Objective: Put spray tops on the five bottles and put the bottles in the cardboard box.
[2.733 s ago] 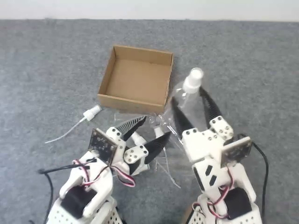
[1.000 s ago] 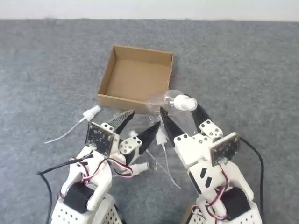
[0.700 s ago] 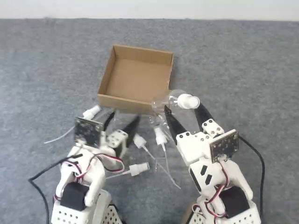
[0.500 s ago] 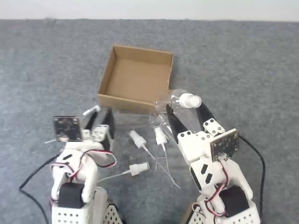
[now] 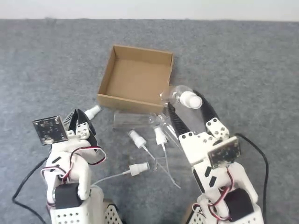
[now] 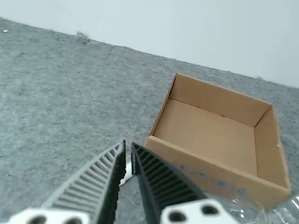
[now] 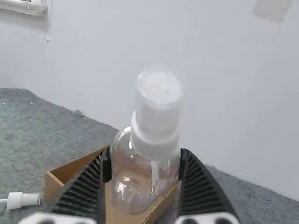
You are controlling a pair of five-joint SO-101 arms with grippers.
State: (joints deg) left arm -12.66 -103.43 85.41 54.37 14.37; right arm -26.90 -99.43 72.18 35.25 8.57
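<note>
The right gripper [image 5: 183, 103] pinches a clear bottle [image 5: 173, 94] over the near right corner of the cardboard box [image 5: 126, 103]. The bottle's long axis is tilted, with its spray top [image 5: 191, 100] pointing up and back toward the arm. The left gripper [image 6: 128, 154], pressed together and empty, hangs near the box's front-left corner.

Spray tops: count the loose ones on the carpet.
4 tops: one beside the left gripper, by the box corner; two side by side before the box; one nearest the arms. Others may hide under the arms.
</note>
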